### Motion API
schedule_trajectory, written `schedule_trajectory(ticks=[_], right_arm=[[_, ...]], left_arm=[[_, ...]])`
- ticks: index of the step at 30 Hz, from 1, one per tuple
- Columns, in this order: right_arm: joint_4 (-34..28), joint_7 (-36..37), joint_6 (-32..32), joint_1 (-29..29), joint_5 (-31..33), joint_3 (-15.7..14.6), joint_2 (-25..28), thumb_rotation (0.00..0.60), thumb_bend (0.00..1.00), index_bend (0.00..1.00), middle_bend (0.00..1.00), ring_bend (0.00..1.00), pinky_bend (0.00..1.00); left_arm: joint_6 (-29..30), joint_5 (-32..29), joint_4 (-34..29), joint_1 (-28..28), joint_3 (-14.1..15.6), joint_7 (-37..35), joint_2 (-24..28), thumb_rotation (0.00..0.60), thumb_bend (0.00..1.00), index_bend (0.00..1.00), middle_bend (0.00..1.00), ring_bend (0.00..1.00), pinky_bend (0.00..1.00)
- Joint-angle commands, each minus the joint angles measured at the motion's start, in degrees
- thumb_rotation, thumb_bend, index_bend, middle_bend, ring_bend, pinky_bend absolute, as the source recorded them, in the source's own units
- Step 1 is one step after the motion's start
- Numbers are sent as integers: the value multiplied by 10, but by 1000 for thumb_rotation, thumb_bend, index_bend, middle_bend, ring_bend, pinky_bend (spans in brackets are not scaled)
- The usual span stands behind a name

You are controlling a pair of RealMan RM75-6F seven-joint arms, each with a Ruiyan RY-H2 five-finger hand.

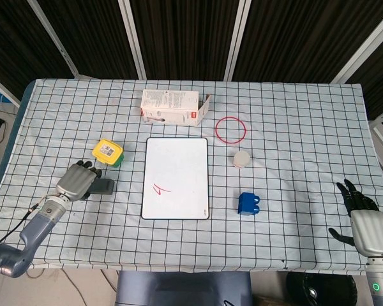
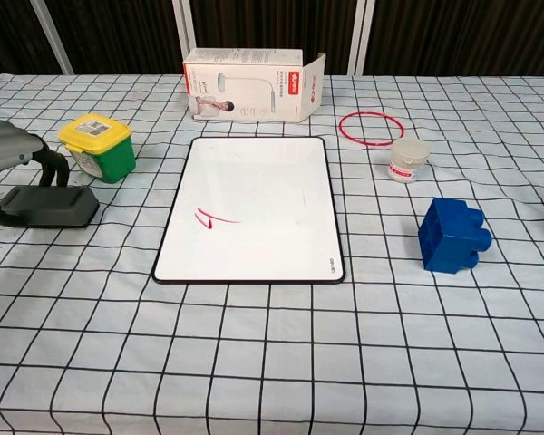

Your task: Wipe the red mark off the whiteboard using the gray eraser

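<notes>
The left hand [image 1: 76, 182] has a smooth silver-grey shell over its back and black fingers [image 1: 84, 164]. Behind it sits a short pale metal wrist collar, then a rounded blue-grey forearm, with a thin dark cable running alongside the arm. In the chest view the same hand shows as a grey shell with black fingers at the frame's left edge. The right hand [image 1: 364, 223] has the same silver-grey ribbed back plate and black fingers [image 1: 352, 191]; its grey wrist carries a small green ring light.
</notes>
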Motion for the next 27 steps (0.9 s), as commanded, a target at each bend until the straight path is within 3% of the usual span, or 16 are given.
schedule_trajectory(ticks=[1,12,21,27], right_arm=[[0,0,-1,0,0,0,0,600,67,0,61,194,251],[-2,3,-2,0,1,0,1,600,68,0,62,194,251],[-3,5,-2,0,3,0,2,600,68,0,61,195,251],[-3,5,0,-1,1,0,2,600,67,0,62,195,252]], left_arm=[[0,-1,1,0,-1,-1,0,600,206,400,495,231,307],[21,8,-36,3,-5,-11,24,600,229,403,498,234,307],[59,36,-146,8,-5,21,83,600,229,395,490,234,303],[51,29,-217,-15,-24,90,92,600,229,393,489,234,303]])
